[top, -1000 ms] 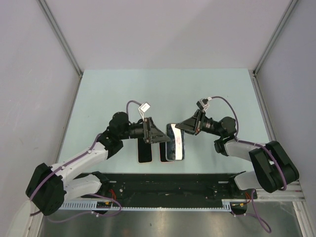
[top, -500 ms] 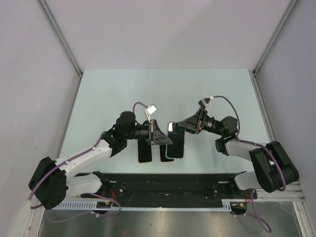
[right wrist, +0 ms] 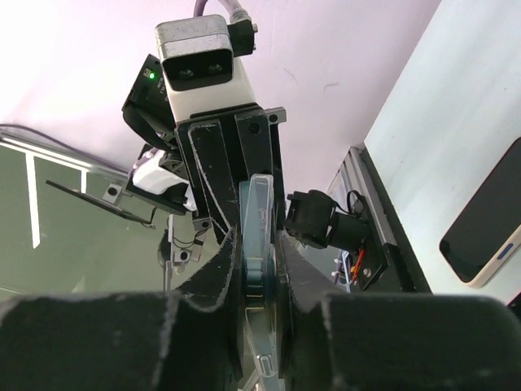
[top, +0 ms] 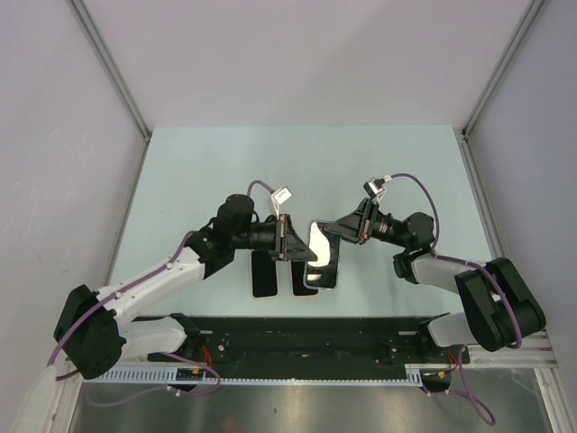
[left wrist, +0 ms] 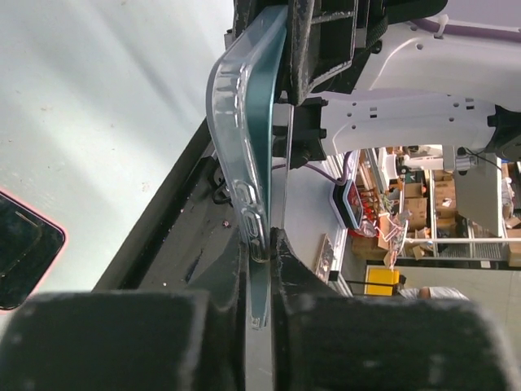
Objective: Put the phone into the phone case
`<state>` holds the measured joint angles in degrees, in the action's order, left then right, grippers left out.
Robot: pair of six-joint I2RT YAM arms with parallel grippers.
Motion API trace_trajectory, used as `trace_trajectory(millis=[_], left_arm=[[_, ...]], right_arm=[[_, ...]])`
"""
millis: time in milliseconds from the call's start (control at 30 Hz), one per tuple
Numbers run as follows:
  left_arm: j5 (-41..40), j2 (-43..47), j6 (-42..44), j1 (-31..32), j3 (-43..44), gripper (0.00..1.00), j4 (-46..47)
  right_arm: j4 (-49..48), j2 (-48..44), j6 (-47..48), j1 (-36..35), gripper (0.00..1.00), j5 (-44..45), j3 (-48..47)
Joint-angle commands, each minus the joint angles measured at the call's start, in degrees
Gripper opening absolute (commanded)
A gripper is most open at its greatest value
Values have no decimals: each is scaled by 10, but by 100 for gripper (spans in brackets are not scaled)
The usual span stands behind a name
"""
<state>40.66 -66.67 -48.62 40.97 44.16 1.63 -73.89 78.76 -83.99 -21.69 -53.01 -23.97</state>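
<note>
A clear phone case (top: 319, 257) with a dark teal phone inside is held nearly flat above the table, between both grippers. My left gripper (top: 301, 249) is shut on its left end. My right gripper (top: 332, 233) is shut on its right end. In the left wrist view the case (left wrist: 247, 147) runs edge-on from my left gripper (left wrist: 259, 244) up to the right gripper's fingers (left wrist: 321, 41). In the right wrist view the case (right wrist: 260, 220) sits edge-on in my right gripper (right wrist: 259, 248), with the left gripper's fingers (right wrist: 213, 175) behind it.
Two dark phones lie flat on the pale green table (top: 198, 171) under the grippers: a pink-edged one (top: 264, 278) (left wrist: 20, 244) and another (top: 300, 281). A cream-edged phone (right wrist: 484, 224) shows in the right wrist view. The black base rail (top: 306, 336) runs along the near edge.
My left gripper has moved right and closed on the case's left end. The case is still held nearly flat. The right gripper has kept its hold.
</note>
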Motion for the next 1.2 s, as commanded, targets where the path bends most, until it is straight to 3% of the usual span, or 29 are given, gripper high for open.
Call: trace_trajectory(millis=[0, 200, 500, 533, 667, 733, 767, 933, 1167], left_arm=[[-64, 6, 29, -5, -1, 18, -19], [-7, 33, -28, -5, -53, 44, 74], [33, 30, -37, -4, -75, 45, 82], [35, 28, -38, -3, -76, 45, 82], [26, 9, -13, 0, -64, 8, 30], [-22, -1, 34, 9, -36, 1, -21], [-36, -3, 46, 12, -28, 0, -64], [-80, -13, 59, 16, -4, 0, -79], [-122, -26, 63, 17, 13, 0, -105]], right_arm=[[-171, -19, -44, -4, 0, -17, -10], [-172, -29, -44, 9, 0, -1, -11], [-172, -39, -50, 24, 0, 18, -11], [-172, -37, -48, 25, 0, 18, -11], [-171, -29, -46, 27, 1, 19, -11], [-168, -27, -41, 26, 9, 17, -11], [-166, -25, -34, 28, 13, 16, -11], [-156, -15, -33, 22, 37, 1, -11], [-115, -19, -1, -1, 42, -41, -6]])
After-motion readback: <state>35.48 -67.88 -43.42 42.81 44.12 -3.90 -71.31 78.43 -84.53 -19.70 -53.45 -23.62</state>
